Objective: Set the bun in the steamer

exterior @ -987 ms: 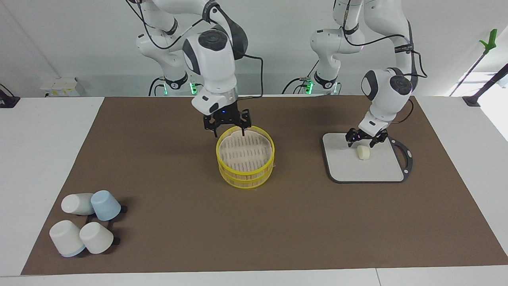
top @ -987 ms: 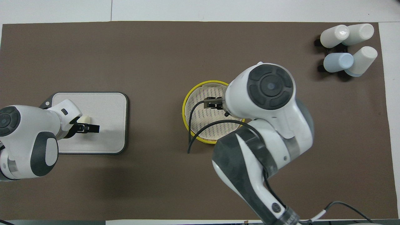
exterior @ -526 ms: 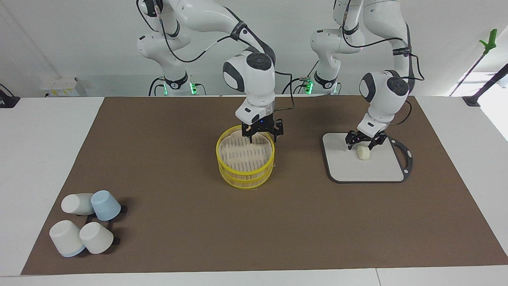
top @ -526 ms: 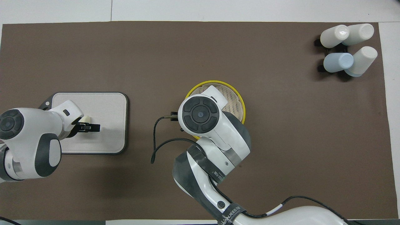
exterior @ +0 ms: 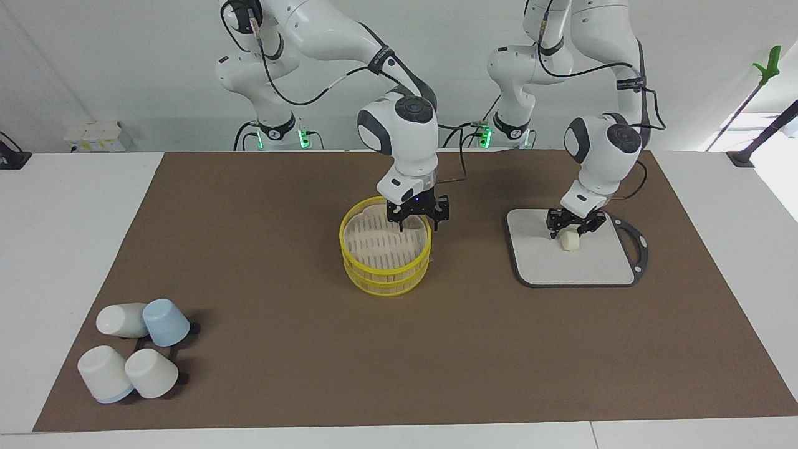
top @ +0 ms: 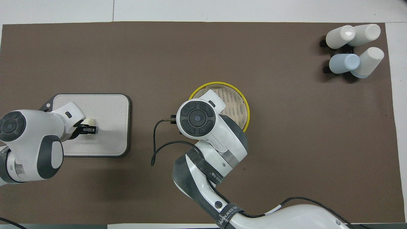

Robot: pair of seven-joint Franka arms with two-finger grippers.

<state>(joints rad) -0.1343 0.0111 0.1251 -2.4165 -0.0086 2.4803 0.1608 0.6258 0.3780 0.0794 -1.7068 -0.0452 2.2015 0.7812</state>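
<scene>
The small cream bun [exterior: 568, 243] lies on the flat grey board [exterior: 598, 265] toward the left arm's end of the table; it also shows in the overhead view [top: 91, 121]. My left gripper [exterior: 570, 232] is low over the bun, open, with a finger on either side of it. The yellow-rimmed steamer [exterior: 385, 269] stands mid-table with its slatted top showing. My right gripper [exterior: 418, 227] is open, low over the steamer's rim on the side toward the board. In the overhead view the right wrist hides that gripper and part of the steamer [top: 245, 106].
Several white and blue cups [exterior: 134, 349] lie in a cluster at the right arm's end of the table, farther from the robots than the steamer. A brown mat [exterior: 280, 374] covers the table. The board [top: 108, 108] has a dark rim and a handle.
My right gripper moved across the steamer from the side toward the cups to the side toward the board, and lower. My left gripper came down closer around the bun.
</scene>
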